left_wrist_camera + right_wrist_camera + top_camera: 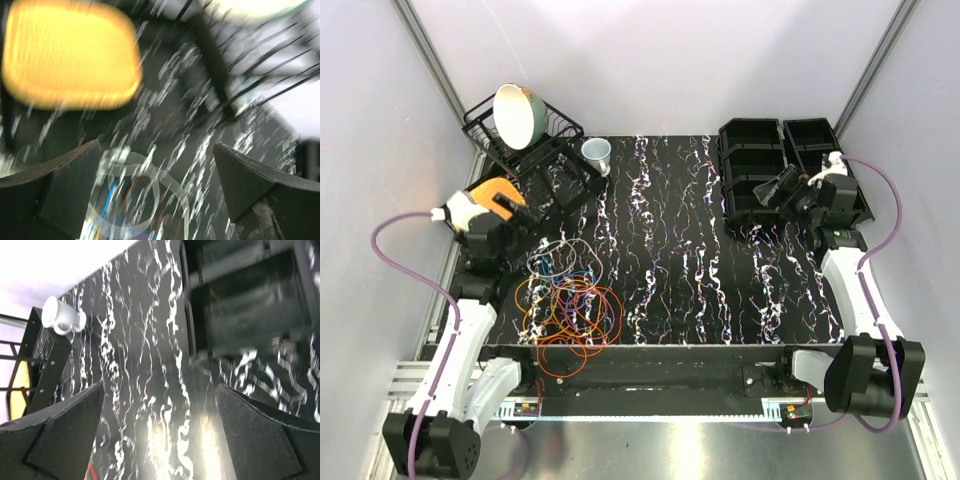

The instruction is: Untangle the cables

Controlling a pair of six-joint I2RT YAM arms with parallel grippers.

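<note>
The cables (pixel 570 298) lie in a tangled heap of orange, red, blue, yellow and purplish-white loops at the front left of the black marbled table (pixel 700 260). My left gripper (pixel 520 222) hovers just behind the heap's far left edge. In the blurred left wrist view it (pixel 156 147) is open and empty, with whitish loops (pixel 150 185) and a blue strand (pixel 107 200) below the jaws. My right gripper (pixel 772 190) is at the far right by the black trays. In the right wrist view it (pixel 160 387) is open and empty above bare table, and an orange cable tip (pixel 92 471) shows at the bottom left.
A black dish rack (pixel 525 150) with a pale bowl (pixel 517 115) stands at the back left, and an orange object (pixel 495 193) sits beside it. A white cup (pixel 597 153) stands next to the rack. Black compartment trays (pixel 760 165) fill the back right.
</note>
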